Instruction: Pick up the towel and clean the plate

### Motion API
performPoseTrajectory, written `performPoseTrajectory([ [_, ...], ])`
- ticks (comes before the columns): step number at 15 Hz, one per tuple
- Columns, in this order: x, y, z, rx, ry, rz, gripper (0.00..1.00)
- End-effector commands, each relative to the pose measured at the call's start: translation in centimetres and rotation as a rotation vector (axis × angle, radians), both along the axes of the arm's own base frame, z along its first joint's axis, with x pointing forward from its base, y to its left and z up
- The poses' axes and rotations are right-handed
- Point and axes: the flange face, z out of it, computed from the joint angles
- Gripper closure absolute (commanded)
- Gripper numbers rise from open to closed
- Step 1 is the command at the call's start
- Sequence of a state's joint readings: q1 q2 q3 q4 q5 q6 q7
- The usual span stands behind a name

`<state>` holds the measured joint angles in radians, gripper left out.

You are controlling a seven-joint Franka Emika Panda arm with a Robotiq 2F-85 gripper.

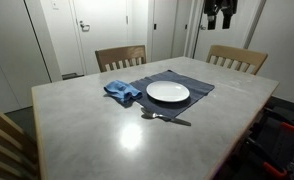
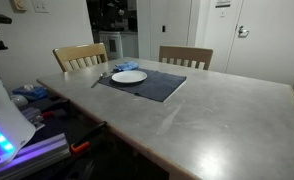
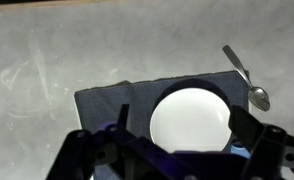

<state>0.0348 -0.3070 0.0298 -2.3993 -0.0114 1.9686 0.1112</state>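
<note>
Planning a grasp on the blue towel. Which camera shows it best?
An exterior view, where the towel lies crumpled and unobstructed beside the plate. In an exterior view from farther off, it is only a small blue patch behind the plate. The wrist view shows the plate, but no towel I can make out.

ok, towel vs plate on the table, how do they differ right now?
Colour: the towel is blue, the plate white. Shape: the towel lies crumpled in a heap; the plate is round and flat. Place: the plate sits in the middle of the mat; the towel is at the mat's edge. Shared: both rest on the table, side by side, neither one held.
</note>
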Motion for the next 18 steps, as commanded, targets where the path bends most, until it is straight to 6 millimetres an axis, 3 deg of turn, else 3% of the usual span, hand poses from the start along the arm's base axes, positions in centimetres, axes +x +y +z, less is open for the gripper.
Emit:
performPoseTrajectory([
  [1,1.9,2.3,0.5,0.03,-0.046,0.06,0.0],
  [6,3.7,6.5,0.7,0.061,-0.1,0.147,0.0],
  [10,6.3,9.6,-1.3,0.066,-0.198,0.258,0.0],
  [11,4.3,8.7,0.0,0.054,-0.185,0.209,0.0],
  [13,4.6,9.1,-0.7,0.055,-0.18,0.213,0.0],
  [18,4.5,8.9,0.0,0.055,-0.193,0.21,0.0],
])
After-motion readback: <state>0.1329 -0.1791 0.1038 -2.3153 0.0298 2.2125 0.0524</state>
